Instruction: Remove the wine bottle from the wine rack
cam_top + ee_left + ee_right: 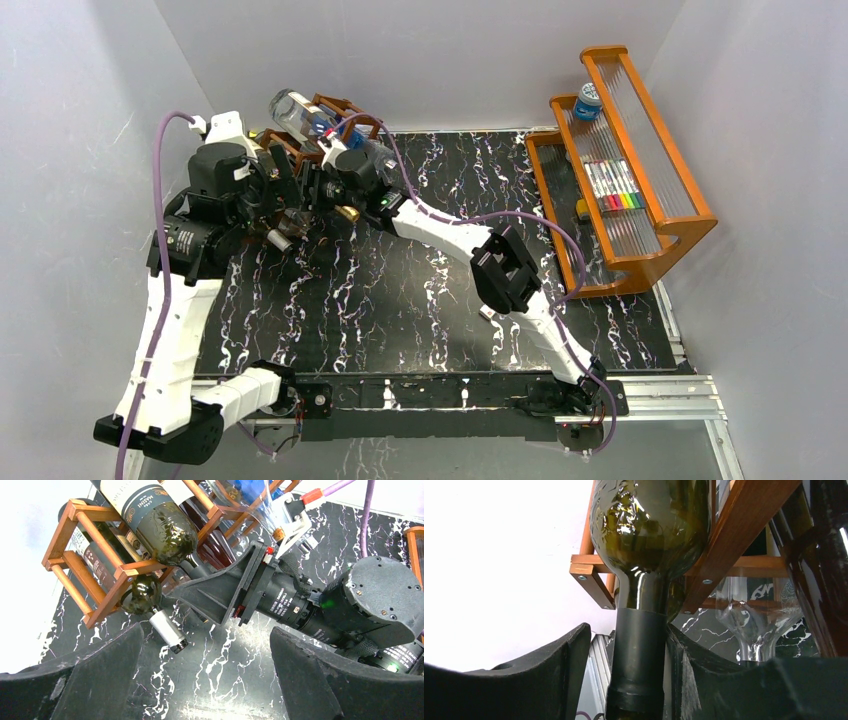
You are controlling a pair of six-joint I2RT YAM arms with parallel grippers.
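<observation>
Wine rack: we see the reddish-brown lattice frame (67, 562) at the far left of the black marbled table (400, 300), close to the left wall, with several bottles in its cells.
Wine bottle: the dark green bottle (649, 525) lies in an upper cell of the rack, with its shoulder and black-capped neck sticking out of the frame.
Right gripper: the right gripper (629, 626) sits around that neck. One finger (704, 680) is against the black cap, and we see a narrow gap between the cap and the other finger, so the jaws are partly drawn in but not pinching.
Left gripper: the left gripper (206, 630) hangs over the table just beside the rack, jaws spread wide, holding nothing.
Neighbouring bottles: a second dark bottle with a silver-capped neck (167, 632) pokes out of a lower cell, and a clear glass bottle (749, 625) lies beside the green one.
Orange shelf: we see it (690, 215) well apart on the right side of the table, holding coloured markers (615, 188).
</observation>
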